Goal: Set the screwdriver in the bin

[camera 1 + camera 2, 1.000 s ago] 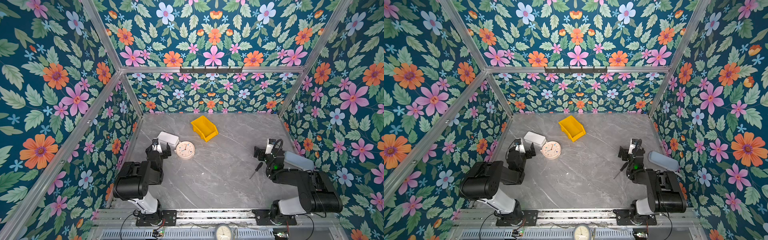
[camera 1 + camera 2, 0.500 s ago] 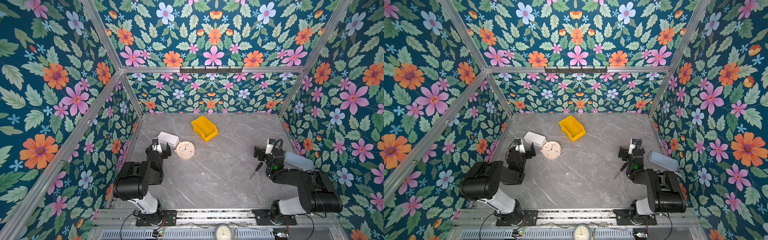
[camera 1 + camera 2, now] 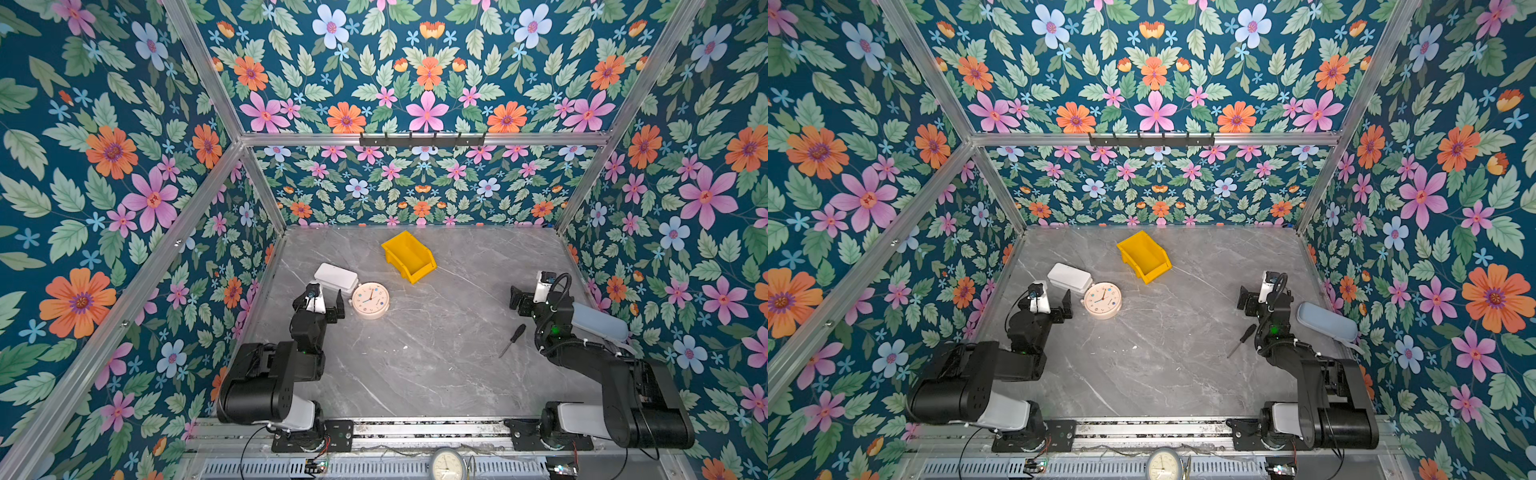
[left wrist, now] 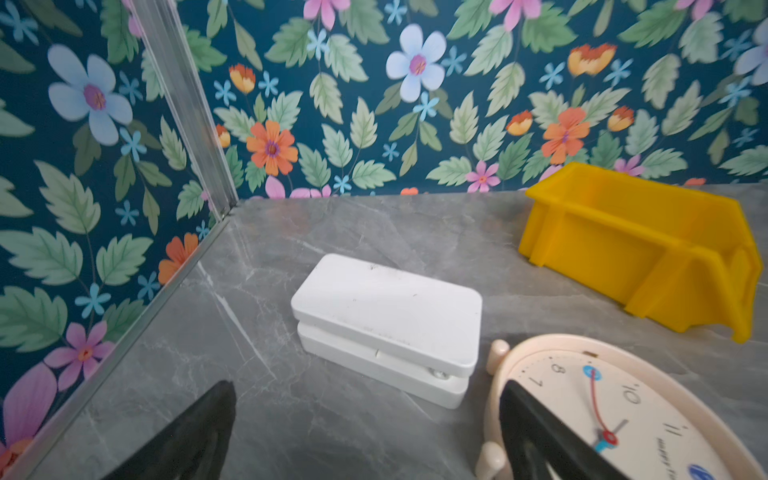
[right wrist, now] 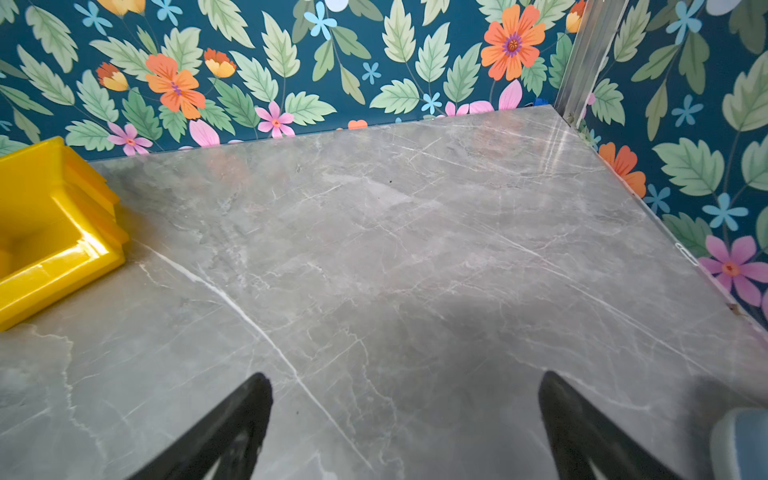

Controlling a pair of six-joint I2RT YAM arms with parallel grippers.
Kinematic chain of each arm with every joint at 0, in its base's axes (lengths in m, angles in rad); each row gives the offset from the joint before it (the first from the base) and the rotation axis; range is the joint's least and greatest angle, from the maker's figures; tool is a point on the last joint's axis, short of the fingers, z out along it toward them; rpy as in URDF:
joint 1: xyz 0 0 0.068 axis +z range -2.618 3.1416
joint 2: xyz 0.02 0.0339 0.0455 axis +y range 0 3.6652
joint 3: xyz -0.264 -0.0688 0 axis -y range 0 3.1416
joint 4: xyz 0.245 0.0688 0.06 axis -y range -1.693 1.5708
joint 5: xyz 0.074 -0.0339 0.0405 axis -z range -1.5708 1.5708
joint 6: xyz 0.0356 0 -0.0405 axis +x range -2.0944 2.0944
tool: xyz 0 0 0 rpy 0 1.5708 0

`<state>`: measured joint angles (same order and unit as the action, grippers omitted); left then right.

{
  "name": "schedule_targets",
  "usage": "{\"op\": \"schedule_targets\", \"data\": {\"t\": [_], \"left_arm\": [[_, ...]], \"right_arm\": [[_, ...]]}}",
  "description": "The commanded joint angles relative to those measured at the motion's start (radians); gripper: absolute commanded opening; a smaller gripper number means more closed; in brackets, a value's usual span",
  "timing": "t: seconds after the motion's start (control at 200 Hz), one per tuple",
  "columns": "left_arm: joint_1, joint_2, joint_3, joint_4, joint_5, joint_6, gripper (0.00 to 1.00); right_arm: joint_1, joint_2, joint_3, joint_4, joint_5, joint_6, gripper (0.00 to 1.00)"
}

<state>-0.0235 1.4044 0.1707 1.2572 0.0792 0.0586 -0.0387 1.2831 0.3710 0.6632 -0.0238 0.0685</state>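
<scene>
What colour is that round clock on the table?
The clock has a pale peach-pink rim and a white face, clearest in the left wrist view.

Screwdriver (image 3: 512, 340): blade tip too small to make out in both top views.
Bin (image 5: 45, 232): cropped by the frame edge in the right wrist view.
Clock (image 4: 665, 415): dial cropped at the frame edge, partly behind a finger of the left hand (image 4: 365, 388).
Blue-grey case (image 3: 600, 322): one end behind the right arm in a top view.
</scene>
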Motion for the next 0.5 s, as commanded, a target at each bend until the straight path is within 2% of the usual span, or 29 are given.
{"op": "schedule_targets", "data": {"t": [0.0,0.09,0.225,0.36,0.495], "left_arm": [[-0.019,-0.116,0.006,-0.096,0.084,0.043,1.0],[-0.045,-0.217,0.042,-0.238,0.168,0.052,1.0],[-0.128,-0.299,0.08,-0.326,0.254,0.045,1.0],[-0.262,-0.323,0.141,-0.426,0.298,0.063,1.0],[-0.367,-0.312,0.181,-0.446,0.351,0.025,1.0]], "right_arm": [[0.0,-0.067,0.03,-0.171,-0.041,0.01,0.99],[0.001,-0.128,0.044,-0.258,-0.049,0.026,0.99],[0.0,-0.22,0.078,-0.425,-0.008,0.108,0.99],[0.001,-0.296,0.146,-0.697,0.109,0.253,0.98],[0.0,-0.35,0.201,-0.913,0.139,0.318,0.99]]}}
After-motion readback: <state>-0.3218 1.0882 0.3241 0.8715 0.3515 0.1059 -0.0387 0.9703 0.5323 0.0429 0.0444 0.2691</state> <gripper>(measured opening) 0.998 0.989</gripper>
